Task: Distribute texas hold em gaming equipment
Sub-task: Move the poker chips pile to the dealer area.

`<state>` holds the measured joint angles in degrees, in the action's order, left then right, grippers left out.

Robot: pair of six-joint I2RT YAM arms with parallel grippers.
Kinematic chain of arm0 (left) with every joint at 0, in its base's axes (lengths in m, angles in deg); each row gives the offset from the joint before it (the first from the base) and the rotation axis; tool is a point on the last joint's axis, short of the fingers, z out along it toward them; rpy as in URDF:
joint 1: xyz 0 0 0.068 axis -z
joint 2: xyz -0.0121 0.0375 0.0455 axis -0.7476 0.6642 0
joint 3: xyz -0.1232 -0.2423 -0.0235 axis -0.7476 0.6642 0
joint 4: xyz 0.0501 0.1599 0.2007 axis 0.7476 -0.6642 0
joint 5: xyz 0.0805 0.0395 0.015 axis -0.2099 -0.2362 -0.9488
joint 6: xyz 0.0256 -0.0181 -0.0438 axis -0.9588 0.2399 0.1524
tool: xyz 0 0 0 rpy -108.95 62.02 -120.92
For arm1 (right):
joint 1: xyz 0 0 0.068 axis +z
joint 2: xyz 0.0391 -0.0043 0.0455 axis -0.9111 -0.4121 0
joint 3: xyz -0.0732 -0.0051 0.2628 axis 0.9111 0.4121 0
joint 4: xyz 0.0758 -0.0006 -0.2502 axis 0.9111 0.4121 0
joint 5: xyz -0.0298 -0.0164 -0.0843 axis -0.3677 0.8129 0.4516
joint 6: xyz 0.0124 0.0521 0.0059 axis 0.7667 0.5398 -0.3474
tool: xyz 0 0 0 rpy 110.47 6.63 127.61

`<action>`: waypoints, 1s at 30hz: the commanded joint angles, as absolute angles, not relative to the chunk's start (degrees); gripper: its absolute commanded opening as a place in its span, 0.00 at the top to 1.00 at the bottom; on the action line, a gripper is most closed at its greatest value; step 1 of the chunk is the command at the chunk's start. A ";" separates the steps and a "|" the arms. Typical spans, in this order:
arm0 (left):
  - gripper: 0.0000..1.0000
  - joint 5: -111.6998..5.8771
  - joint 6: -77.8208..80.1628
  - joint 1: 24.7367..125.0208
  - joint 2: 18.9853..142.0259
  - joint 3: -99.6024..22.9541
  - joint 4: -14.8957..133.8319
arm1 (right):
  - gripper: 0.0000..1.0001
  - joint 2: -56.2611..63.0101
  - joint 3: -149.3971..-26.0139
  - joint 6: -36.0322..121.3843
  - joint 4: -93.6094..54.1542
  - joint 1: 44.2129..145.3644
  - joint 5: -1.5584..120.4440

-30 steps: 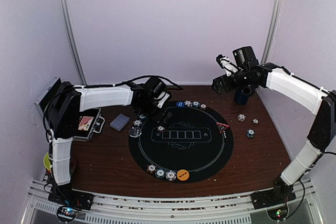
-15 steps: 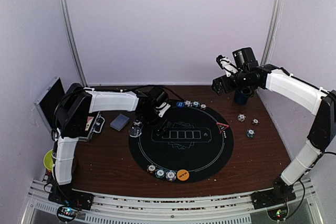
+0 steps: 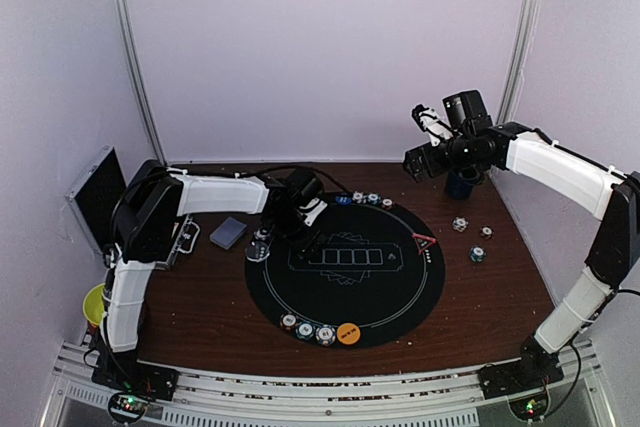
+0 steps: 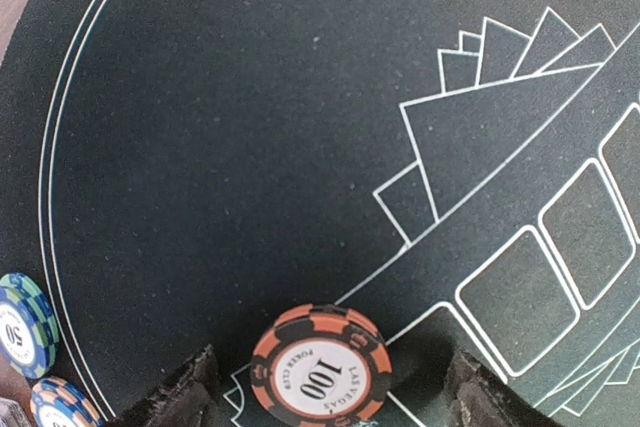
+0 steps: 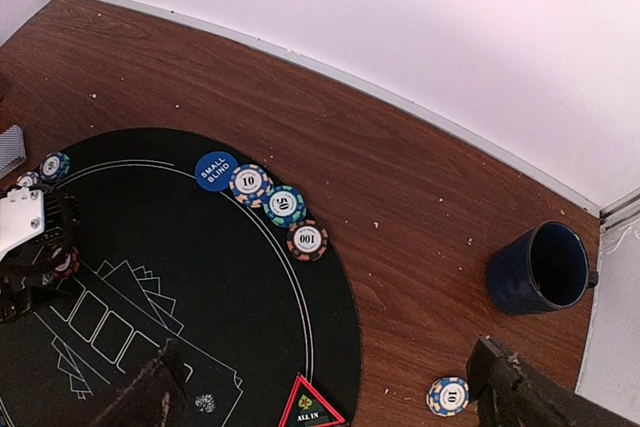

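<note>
Left wrist: round striped orange chip (image 4: 320, 364) lies flat on matte black mat (image 4: 250, 147).

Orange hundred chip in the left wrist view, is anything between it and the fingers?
Nothing visible does. The orange 100 chip lies flat on the black mat between the left fingers, with bare mat on either side of it.

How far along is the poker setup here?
Done: three chips with the blue button at the far edge of the mat, three with the orange button at its near edge, red triangle marker placed. In hand: left gripper open astride an orange chip lying on the mat. Left: three loose chips on the table, card deck undealt. Right gripper open, empty.
</note>
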<state>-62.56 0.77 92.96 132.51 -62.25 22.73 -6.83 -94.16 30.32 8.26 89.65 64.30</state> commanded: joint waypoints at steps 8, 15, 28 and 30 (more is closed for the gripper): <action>0.31 -60.77 -0.35 92.68 135.28 -64.65 22.97 | 0.01 -5.02 -93.11 30.93 6.88 89.39 63.48; 0.42 -60.30 -0.22 92.68 135.81 -64.51 22.41 | 0.01 -4.84 -93.02 30.83 6.82 89.36 63.22; 0.69 -61.96 0.32 92.68 134.79 -63.69 22.03 | 0.01 -4.62 -92.95 30.78 6.84 89.37 63.22; 0.73 -62.69 0.31 92.68 134.81 -64.08 21.83 | 0.01 -4.62 -93.02 30.82 6.77 89.39 63.22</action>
<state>-62.01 0.33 92.85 133.80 -64.00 22.80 -6.70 -93.81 30.32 8.10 89.63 63.51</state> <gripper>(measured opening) 0.378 0.991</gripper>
